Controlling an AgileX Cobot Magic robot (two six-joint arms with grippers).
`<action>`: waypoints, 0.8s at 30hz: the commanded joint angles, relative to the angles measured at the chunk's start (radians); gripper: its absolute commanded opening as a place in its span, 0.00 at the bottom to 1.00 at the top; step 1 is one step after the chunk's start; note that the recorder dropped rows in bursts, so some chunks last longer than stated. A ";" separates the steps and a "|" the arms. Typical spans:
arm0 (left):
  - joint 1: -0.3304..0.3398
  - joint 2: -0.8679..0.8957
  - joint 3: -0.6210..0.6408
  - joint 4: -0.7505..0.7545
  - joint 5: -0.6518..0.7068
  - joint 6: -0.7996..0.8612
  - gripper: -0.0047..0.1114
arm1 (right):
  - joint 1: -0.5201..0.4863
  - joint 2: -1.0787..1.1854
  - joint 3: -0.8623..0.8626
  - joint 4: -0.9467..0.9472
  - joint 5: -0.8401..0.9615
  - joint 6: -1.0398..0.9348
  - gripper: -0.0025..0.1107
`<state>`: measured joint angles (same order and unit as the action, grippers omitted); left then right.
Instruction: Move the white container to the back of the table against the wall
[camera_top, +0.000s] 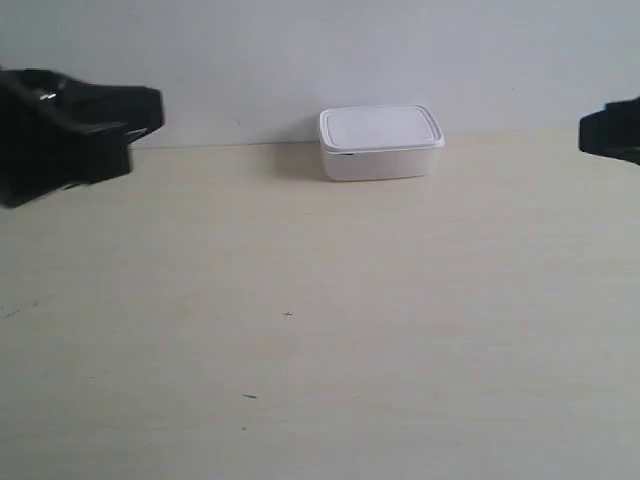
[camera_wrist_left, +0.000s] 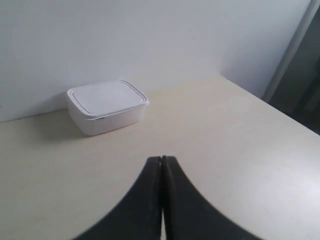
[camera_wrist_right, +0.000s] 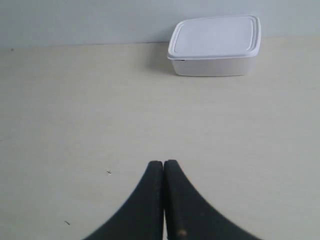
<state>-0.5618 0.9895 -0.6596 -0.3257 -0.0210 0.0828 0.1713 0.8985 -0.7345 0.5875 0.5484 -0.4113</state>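
The white container (camera_top: 379, 143) stands lidded at the back of the cream table (camera_top: 320, 330), its rear side against the pale wall (camera_top: 320, 50). It also shows as the white container (camera_wrist_left: 106, 106) in the left wrist view and the white container (camera_wrist_right: 216, 45) in the right wrist view. My left gripper (camera_wrist_left: 161, 159) is shut and empty, well apart from it. My right gripper (camera_wrist_right: 163, 163) is likewise shut on nothing, far short of the box. In the exterior view a black arm (camera_top: 70, 130) hangs at the left edge and another black arm (camera_top: 612, 130) at the right edge.
A few tiny dark specks (camera_top: 287, 315) mark the table. In the left wrist view the table's side edge (camera_wrist_left: 280, 112) drops off beside a dark gap and a pale upright post (camera_wrist_left: 292, 47).
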 joint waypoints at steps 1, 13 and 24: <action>0.004 -0.181 0.158 -0.009 -0.073 -0.013 0.04 | -0.005 -0.175 0.093 0.004 -0.014 -0.013 0.02; 0.004 -0.448 0.355 0.002 -0.157 -0.037 0.04 | -0.005 -0.396 0.208 0.006 -0.078 -0.007 0.02; 0.004 -0.283 0.415 0.002 -0.588 -0.029 0.04 | -0.005 -0.284 0.320 0.095 -0.494 -0.007 0.02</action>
<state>-0.5618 0.6534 -0.2475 -0.3238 -0.5181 0.0520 0.1713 0.5825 -0.4338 0.6655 0.1690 -0.4131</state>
